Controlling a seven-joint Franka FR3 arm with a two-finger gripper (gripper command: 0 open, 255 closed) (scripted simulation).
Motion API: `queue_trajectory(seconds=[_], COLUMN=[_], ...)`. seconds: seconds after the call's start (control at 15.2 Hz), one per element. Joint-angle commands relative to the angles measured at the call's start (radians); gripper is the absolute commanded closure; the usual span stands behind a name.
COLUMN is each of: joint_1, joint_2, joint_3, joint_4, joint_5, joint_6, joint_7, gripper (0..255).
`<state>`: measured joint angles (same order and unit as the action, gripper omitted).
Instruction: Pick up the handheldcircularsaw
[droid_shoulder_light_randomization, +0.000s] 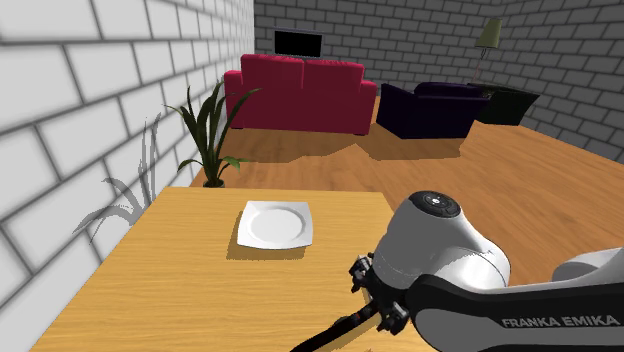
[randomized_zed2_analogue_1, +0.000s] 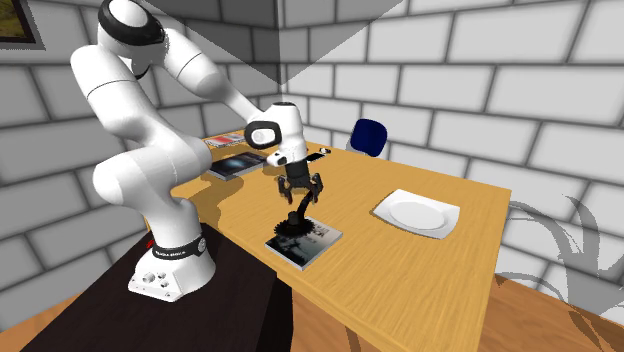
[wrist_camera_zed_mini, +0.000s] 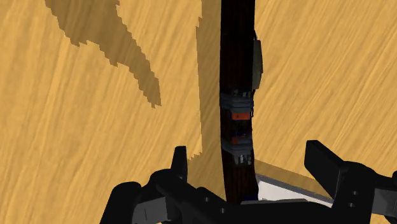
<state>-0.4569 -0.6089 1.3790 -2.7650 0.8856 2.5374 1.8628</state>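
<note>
**Gripper poised astride the saw; grasp not yet made**

Gripper (randomized_zed2_analogue_1: 301, 192): all black, two fingers, spread wide and pointed down over the handheldcircularsaw (randomized_zed2_analogue_1: 296, 222). In the wrist view the gripper (wrist_camera_zed_mini: 248, 154) is seen straddling the narrow dark body of the handheldcircularsaw (wrist_camera_zed_mini: 236, 76). A gap is left on either side and no contact is shown, so nothing is held.

Task's thing: a dark tool, stood on a flat book (randomized_zed2_analogue_1: 322, 240) near the table edge closest to the stand (randomized_zed2_analogue_1: 215, 305).

Progress: the approach and alignment are judged largely done. A short descent, the closing of the fingers and the lift are left to do.

Surface: a wooden table (randomized_zed2_analogue_1: 400, 275), on which a white square plate (randomized_zed2_analogue_1: 417, 213) is set well apart from the tool. More books (randomized_zed2_analogue_1: 235, 163) are laid behind the arm.

Room: grey brick walls and a wooden floor. A red sofa (droid_shoulder_light_randomization: 300, 95), a dark armchair (droid_shoulder_light_randomization: 430, 110) and a potted plant (droid_shoulder_light_randomization: 208, 135) are placed beyond the table.
</note>
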Motion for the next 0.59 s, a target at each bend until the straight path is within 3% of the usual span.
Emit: queue_trajectory(seconds=[0.0,0.07,0.13,0.53], joint_1=[-0.033,-0.033,-0.032,-0.031], joint_2=[0.025,0.025,0.024,0.024], joint_3=[0.045,0.045,0.042,0.041], joint_4=[0.001,0.001,0.0,-0.001], joint_5=[0.01,0.01,0.01,0.011], joint_6=[0.035,0.035,0.034,0.035], joint_7=[-0.002,-0.002,-0.003,-0.003], gripper=[0,0,255,255])
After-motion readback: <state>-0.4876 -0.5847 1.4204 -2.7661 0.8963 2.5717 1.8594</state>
